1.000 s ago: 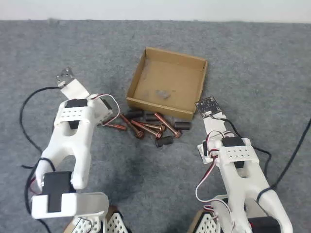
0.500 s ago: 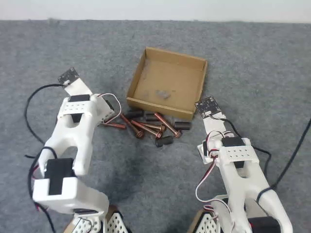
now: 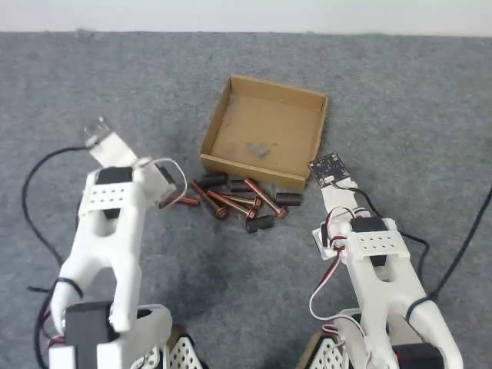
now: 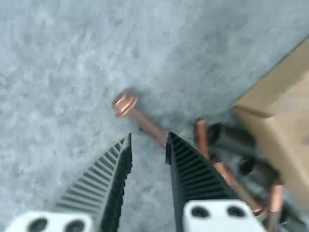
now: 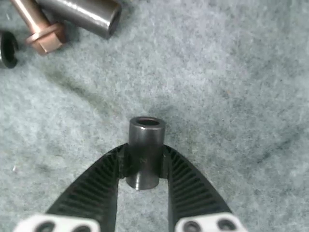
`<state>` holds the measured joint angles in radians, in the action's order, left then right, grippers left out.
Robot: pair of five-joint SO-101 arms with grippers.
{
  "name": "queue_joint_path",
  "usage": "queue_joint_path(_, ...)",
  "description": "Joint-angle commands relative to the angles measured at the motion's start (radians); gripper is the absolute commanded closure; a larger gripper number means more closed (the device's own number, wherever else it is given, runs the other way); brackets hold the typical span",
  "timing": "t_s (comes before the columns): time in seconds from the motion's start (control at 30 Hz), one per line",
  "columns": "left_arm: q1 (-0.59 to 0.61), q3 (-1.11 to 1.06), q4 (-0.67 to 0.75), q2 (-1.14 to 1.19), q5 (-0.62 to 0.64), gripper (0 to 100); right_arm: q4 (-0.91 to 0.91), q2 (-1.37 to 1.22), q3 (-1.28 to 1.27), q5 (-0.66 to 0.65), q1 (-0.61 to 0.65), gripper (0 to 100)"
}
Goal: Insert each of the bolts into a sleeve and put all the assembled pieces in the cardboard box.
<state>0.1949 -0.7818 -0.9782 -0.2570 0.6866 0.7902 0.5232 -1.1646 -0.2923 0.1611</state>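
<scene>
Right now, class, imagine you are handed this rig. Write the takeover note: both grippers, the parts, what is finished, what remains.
Left gripper: open, with a copper bolt lying on the carpet just beyond its fingertips.
Right gripper: shut on a dark sleeve.
Parts: other bolts and sleeves lie loose in front of the cardboard box.
Done: one sleeve gripped; no bolt inserted yet.
Left: grasp the bolt, join each pair, box every assembled piece.

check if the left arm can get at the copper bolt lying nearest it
Probably yes: the left pincer hangs open just short of that bolt, and nothing lies between them.
</scene>
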Motion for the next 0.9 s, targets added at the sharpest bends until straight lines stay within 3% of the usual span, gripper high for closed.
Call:
queue_joint_path(0.0, -0.005, -0.028, 0.032, -0.014, -0.014, 88, -0.005, 0.058, 0.005, -0.012, -0.007, 99.3)
queue_joint_path(0.5, 0.014, 0.125, 0.080, 0.287, -0.044, 89, -0.005, 0.058, 0.005, -0.012, -0.007, 99.3)
queue_joint_path(0.87, -0.043, 0.005, 0.092, -0.025, -0.041, 89, -0.005, 0.058, 0.005, -0.012, 0.007, 99.3)
